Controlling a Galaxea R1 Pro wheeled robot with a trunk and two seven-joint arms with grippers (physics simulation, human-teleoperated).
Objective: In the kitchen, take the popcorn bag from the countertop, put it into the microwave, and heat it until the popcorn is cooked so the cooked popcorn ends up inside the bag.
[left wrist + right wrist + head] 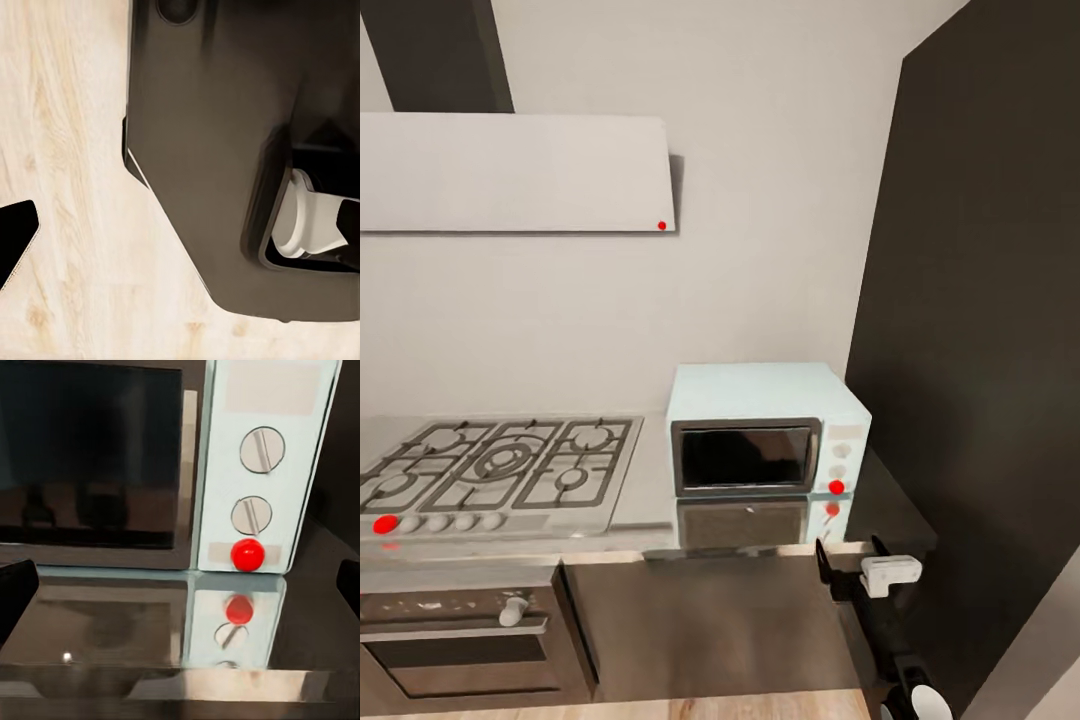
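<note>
The microwave (765, 432) stands right of centre in the head view, on the reflective tabletop (650, 500), with its dark glass door closed. Its pale control panel sits on the right side of the unit and carries two round knobs and a red dot (836, 487) below them. The front face is mirrored in the tabletop surface directly beneath it. A dark tall panel (980, 350) fills the right of the frame, just beside the microwave.

The gas hob (500, 465) lies at middle left, near the microwave, with a red dot at its lower left corner. A pale extractor hood (510, 172) hangs at upper left. A built-in oven (460, 640) occupies the lower left, under the tabletop.

The right claw (852, 568) is at lower right of the head view, just in front of the tabletop edge and below the microwave's control panel. Its two dark fingers stand spread apart, pinching nothing. In the right wrist view the fingertips (15, 592) appear at the two side edges, facing the microwave panel.

The left wrist view shows the wooden floor (67, 187) and the robot's dark base (217, 135). Two dark fingertips are at the side edges; the left claw is spread.
</note>
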